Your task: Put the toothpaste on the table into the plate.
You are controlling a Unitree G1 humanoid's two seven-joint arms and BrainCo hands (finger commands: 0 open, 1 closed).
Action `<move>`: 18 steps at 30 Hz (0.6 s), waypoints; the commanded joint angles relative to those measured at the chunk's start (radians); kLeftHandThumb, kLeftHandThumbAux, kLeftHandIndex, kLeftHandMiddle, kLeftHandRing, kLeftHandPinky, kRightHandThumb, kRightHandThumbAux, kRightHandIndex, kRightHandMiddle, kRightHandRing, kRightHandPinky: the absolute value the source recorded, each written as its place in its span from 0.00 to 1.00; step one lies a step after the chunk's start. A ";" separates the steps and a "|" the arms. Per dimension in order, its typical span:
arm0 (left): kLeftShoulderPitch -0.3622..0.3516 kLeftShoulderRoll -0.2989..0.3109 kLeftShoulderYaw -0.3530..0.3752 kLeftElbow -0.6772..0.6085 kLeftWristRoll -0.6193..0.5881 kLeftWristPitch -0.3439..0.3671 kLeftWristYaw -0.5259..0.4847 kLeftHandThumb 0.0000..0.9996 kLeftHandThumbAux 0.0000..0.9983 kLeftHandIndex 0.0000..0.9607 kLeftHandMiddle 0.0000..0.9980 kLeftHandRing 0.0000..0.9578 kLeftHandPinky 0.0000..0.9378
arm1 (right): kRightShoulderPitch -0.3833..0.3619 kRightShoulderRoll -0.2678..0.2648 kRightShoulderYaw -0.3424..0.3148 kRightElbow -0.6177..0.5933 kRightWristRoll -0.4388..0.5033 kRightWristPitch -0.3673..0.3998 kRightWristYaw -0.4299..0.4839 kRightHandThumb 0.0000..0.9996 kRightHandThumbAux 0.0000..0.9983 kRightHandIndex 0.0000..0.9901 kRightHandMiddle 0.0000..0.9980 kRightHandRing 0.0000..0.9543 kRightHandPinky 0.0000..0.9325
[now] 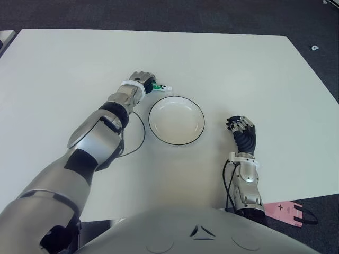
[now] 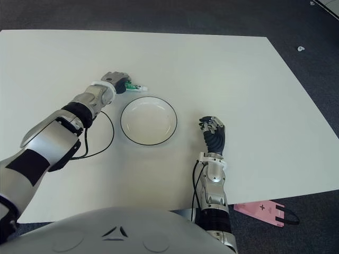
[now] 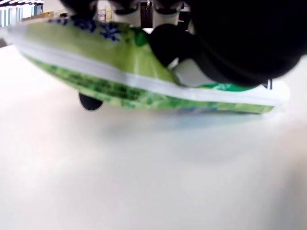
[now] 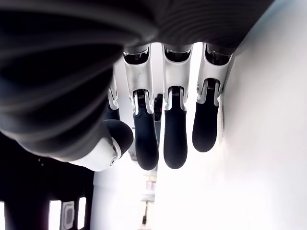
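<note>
The left hand (image 1: pixel 142 80) grips the toothpaste (image 3: pixel 144 76) just above the desk (image 1: pixel 254 69), beside the plate (image 1: pixel 176 120); right hand (image 1: pixel 241 129) hangs relaxed.

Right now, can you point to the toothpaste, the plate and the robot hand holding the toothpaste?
toothpaste (image 1: pixel 162 88), left eye view, the tube end sticking out of the hand.
plate (image 1: pixel 176 100), left eye view, its far rim.
left robot hand (image 1: pixel 142 80), left eye view, the knuckles.
</note>
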 commanded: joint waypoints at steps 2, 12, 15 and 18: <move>0.160 0.001 -0.015 0.089 0.008 0.042 -0.100 0.94 0.65 0.41 0.46 0.54 0.61 | 0.023 0.012 -0.001 0.061 -0.001 0.061 -0.003 0.71 0.73 0.43 0.48 0.49 0.50; 0.102 0.053 0.150 -0.059 -0.122 0.001 0.165 0.95 0.65 0.41 0.47 0.54 0.66 | 0.025 0.023 0.009 0.046 -0.002 0.056 -0.004 0.71 0.73 0.43 0.48 0.49 0.50; 0.061 0.075 0.240 -0.054 -0.199 -0.029 0.271 0.95 0.65 0.40 0.50 0.55 0.81 | 0.029 0.028 0.013 0.034 -0.001 0.058 -0.004 0.71 0.73 0.43 0.48 0.50 0.52; 0.068 0.080 0.270 -0.024 -0.231 -0.061 0.283 0.95 0.65 0.40 0.50 0.55 0.84 | 0.027 0.030 0.014 0.036 -0.002 0.055 -0.005 0.71 0.73 0.43 0.49 0.51 0.53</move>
